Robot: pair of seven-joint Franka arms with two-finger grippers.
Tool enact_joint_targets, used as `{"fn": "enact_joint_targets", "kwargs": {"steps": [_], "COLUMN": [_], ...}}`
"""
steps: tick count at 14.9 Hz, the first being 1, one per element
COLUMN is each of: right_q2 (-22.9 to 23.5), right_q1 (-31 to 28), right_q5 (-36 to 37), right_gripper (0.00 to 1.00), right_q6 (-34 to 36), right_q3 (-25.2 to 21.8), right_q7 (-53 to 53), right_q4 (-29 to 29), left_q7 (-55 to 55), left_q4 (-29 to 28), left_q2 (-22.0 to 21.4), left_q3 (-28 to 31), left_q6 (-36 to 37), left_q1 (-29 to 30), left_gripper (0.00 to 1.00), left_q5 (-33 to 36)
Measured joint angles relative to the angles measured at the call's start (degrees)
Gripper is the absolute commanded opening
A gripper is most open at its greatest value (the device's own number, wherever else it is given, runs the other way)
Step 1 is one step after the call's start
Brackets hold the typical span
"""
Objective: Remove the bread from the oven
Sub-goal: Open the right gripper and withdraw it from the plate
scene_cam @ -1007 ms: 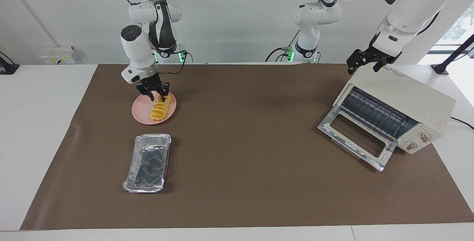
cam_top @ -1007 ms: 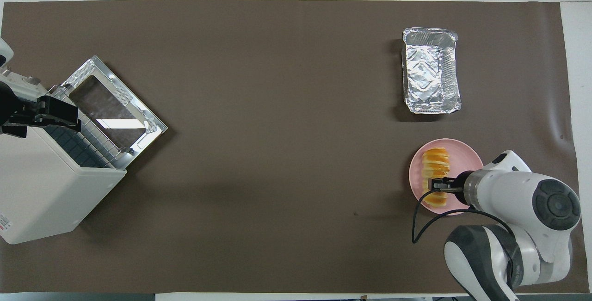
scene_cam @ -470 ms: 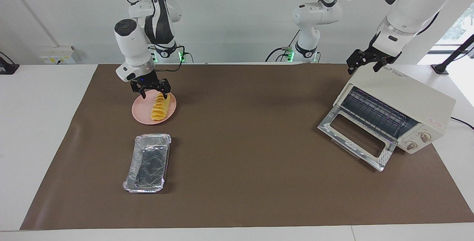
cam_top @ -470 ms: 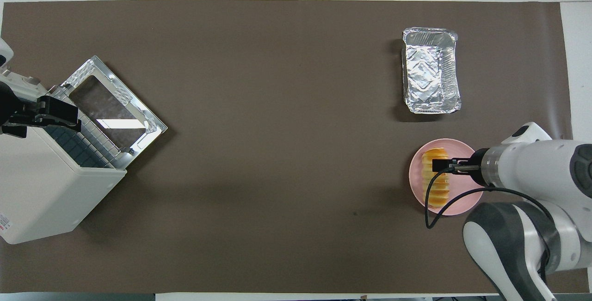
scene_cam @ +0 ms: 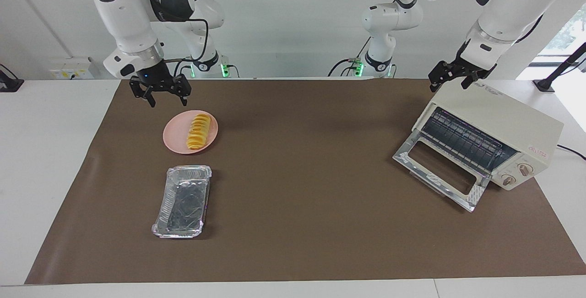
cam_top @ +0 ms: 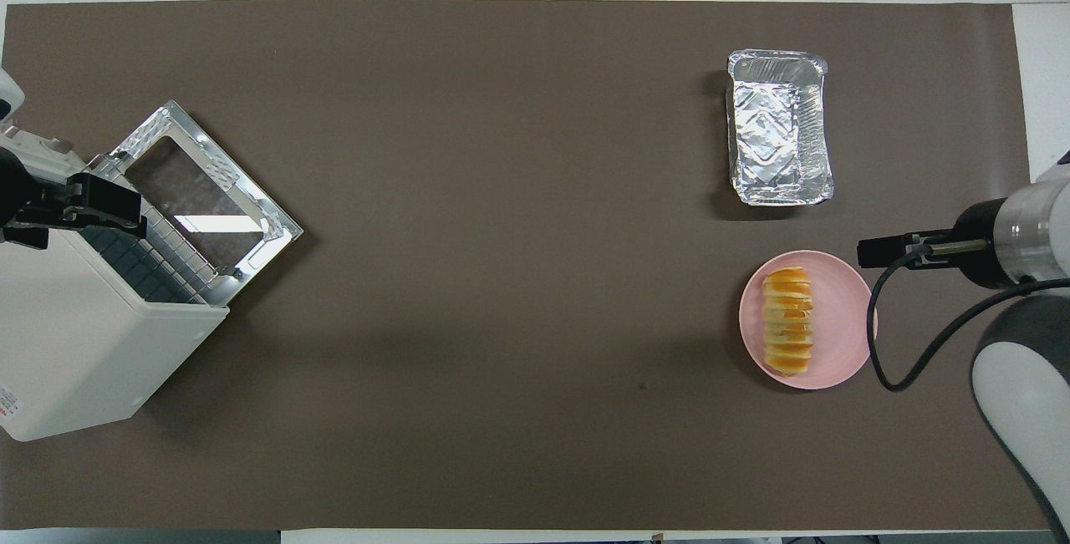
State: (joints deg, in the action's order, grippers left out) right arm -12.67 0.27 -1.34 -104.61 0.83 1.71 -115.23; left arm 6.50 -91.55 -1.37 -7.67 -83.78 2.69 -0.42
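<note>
From my remote seat: the bread [scene_cam: 198, 131] is out of the oven [scene_cam: 494, 128] and lying on the round pink plate [scene_cam: 175, 141], left of center in the facing view and lower right in the overhead one. Nothing is touching it.

The right end effector [scene_cam: 160, 91] is up in the air in the upper left of the facing view, over the brown mat just off the plate's edge, fingers spread and empty. The left end effector [scene_cam: 453, 77] sits at the upper right of that view, over the top rear corner of the oven, also spread, gripping nothing I can see.

The oven is at the right side of the facing view with its glass door [scene_cam: 442, 173] dropped down and the wire rack [scene_cam: 462, 140] showing. The crinkled foil tray [scene_cam: 183, 201] sits empty on the counter [scene_cam: 55, 151], just below the plate in the facing view.
</note>
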Motion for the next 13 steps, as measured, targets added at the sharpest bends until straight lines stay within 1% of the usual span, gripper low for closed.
{"fn": "enact_joint_targets", "kwargs": {"steps": [4,6,8,9,13], "right_q2": [3.9,6.3,7.7,8.0,8.8], "right_q1": [-1.0,-1.6,-1.8,-1.9,-1.9], "right_q5": [0.0,0.2,0.7,0.8,1.0], "right_gripper": [1.00,1.00,1.00,1.00,1.00], "right_q6": [15.5,20.5,22.8,23.1,21.6], "right_q3": [-0.1,-0.2,-0.2,-0.2,-0.2], "right_q7": [3.8,5.4,6.1,6.3,6.3], "right_q4": [13.1,18.8,22.2,22.9,22.9], "left_q7": [0.0,0.0,0.0,0.0,0.0], "left_q4": [0.0,0.0,0.0,0.0,0.0], "left_q2": [0.0,0.0,0.0,0.0,0.0], "left_q3": [0.0,0.0,0.0,0.0,0.0], "left_q6": [0.0,0.0,0.0,0.0,0.0], "left_q1": [0.0,0.0,0.0,0.0,0.0], "left_gripper": [1.00,1.00,1.00,1.00,1.00], "left_q5": [0.0,0.0,0.0,0.0,0.0]}}
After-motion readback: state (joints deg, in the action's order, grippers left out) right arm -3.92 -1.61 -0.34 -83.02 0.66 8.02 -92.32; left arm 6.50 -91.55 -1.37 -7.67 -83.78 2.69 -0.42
